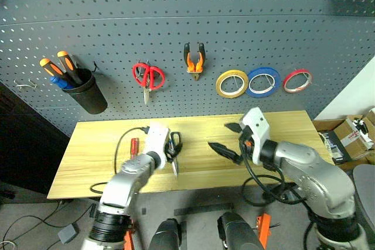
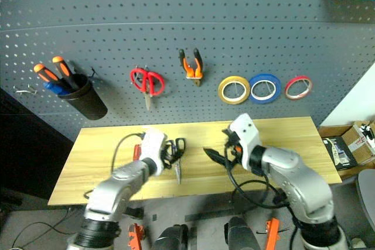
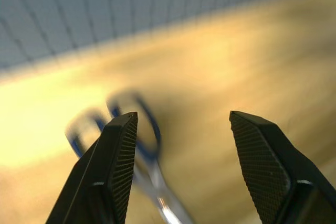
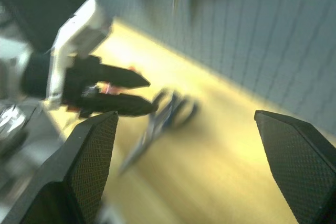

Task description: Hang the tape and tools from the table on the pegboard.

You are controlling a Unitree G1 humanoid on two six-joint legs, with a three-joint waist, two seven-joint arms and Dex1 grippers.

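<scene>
From the head camera I see the dark-handled scissors with long steel blades lying flat on the light yellow wooden table, finger loops toward the dark grey perforated pegboard, blades pointing toward the table's near edge. The slim red-handled screwdriver lies just beside them on my left side, its long axis running the same way. The orange-and-black pliers and thin red ring of tape hang on the board. My left gripper hovers at the scissors; my right gripper stands released, holding nothing.

In the left wrist view, the fingers are parted over blurred loops, probably not touching.

In the right wrist view, its pads are spread wide.
</scene>
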